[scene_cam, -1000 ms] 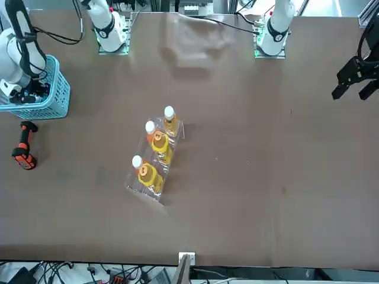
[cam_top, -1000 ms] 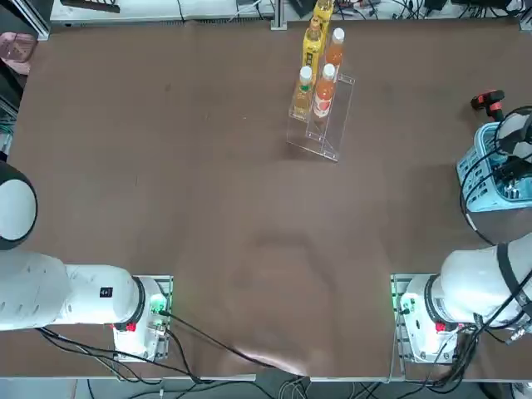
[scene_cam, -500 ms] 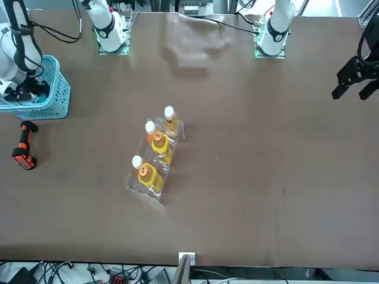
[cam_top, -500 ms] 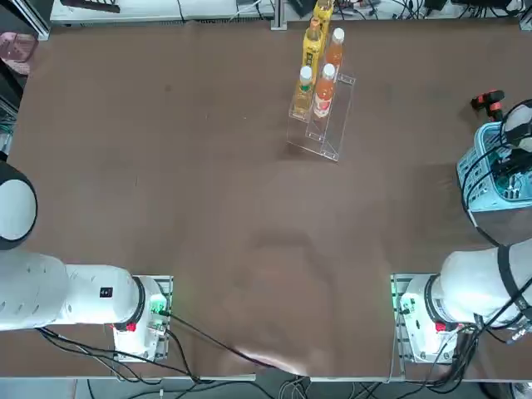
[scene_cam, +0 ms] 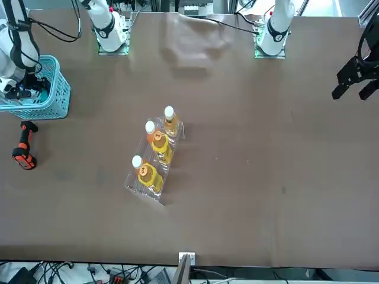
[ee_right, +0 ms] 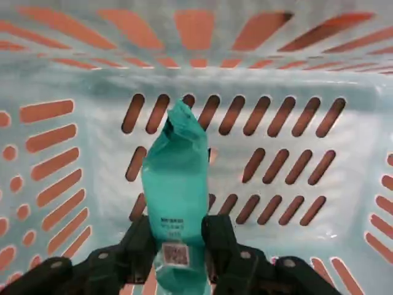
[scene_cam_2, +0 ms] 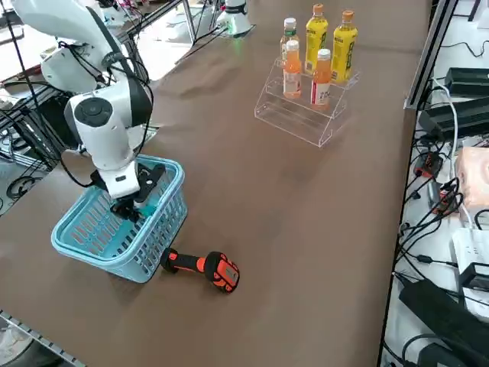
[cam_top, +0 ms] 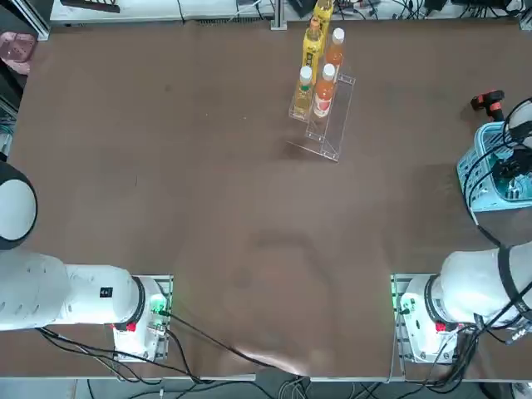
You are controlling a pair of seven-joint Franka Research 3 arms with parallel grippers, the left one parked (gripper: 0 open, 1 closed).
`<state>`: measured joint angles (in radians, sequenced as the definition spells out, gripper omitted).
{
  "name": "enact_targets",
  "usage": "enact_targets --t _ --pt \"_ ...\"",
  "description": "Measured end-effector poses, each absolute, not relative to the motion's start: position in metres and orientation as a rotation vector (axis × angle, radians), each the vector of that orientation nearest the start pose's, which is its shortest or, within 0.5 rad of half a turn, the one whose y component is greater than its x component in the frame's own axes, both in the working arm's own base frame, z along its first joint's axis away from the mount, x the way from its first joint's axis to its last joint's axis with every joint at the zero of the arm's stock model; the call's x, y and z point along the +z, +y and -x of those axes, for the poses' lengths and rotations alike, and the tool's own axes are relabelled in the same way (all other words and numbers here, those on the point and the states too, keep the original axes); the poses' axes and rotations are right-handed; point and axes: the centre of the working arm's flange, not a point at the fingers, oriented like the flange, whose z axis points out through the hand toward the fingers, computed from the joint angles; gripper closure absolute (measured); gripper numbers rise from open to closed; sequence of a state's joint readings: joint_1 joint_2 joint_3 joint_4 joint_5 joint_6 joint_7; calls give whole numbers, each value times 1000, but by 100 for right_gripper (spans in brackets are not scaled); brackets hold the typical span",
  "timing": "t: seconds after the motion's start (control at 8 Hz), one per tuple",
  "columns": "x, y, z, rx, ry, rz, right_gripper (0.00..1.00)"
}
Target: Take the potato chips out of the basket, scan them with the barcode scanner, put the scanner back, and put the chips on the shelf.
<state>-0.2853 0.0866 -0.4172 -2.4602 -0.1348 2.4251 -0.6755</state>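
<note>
My claw (ee_right: 179, 236) pinches the chips packet (ee_right: 177, 178) inside the basket (scene_cam_2: 107, 237), near the table's (cam_top: 216, 191) right edge. Packet's lower end is cut off in wrist view.

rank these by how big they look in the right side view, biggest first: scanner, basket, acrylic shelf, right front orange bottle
1. basket
2. acrylic shelf
3. barcode scanner
4. orange bottle at the shelf's right front
</note>
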Motion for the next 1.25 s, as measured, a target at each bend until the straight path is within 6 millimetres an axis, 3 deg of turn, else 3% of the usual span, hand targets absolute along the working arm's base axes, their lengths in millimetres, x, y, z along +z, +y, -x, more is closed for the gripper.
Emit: enact_targets --t 0.88,1.25 --pt "339 -300 -361 165 -149 3130 57" --pt "394 -272 -393 201 -253 3119 54"
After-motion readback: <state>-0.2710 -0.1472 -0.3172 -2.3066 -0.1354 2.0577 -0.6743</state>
